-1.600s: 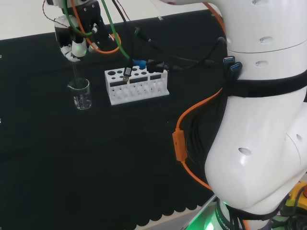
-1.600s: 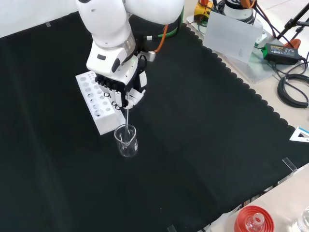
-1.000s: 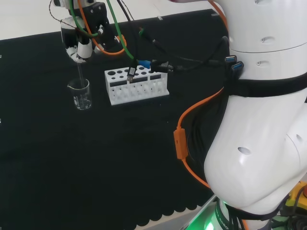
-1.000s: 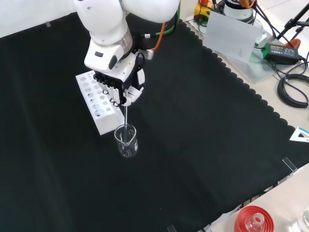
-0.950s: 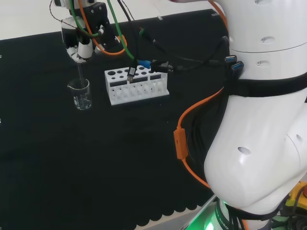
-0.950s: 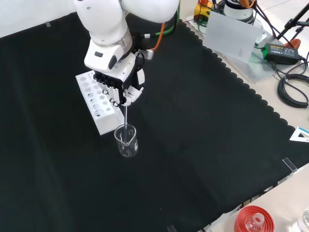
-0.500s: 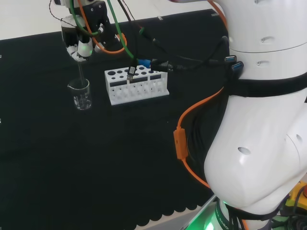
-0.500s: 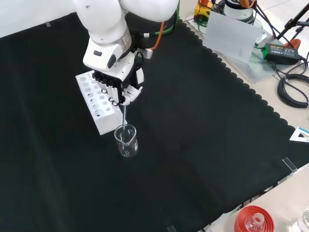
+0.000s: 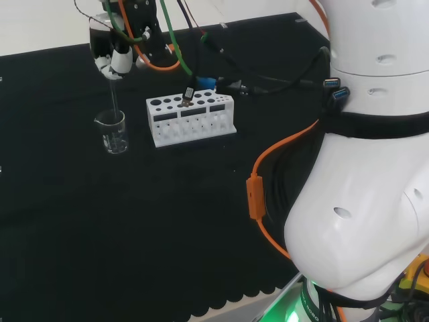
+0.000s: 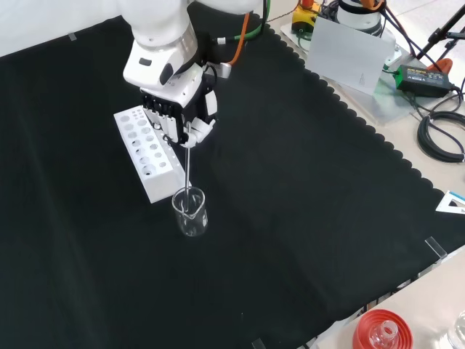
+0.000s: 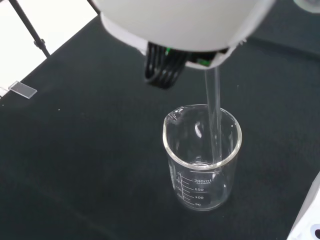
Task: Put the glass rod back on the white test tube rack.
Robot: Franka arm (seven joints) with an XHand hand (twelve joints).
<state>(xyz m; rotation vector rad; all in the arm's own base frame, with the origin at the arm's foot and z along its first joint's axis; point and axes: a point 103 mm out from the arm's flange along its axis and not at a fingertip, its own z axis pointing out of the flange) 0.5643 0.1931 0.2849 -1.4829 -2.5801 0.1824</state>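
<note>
Above the beaker [image 10: 190, 212], hand [image 10: 180, 116] is clenched on the glass rod [image 10: 188, 171], held upright; lower tip looks to be inside the beaker near rim level, hard to tell through glass. Left: clear the rim, shift to the white test tube rack [image 10: 144, 151] just beside, seat rod.

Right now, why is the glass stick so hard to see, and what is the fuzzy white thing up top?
In the front view the clear glass rod is a thin pale line against the black cloth. In the wrist view it shows better above the beaker, and the blurred white shape is the robot hand, too close to the camera.
</note>
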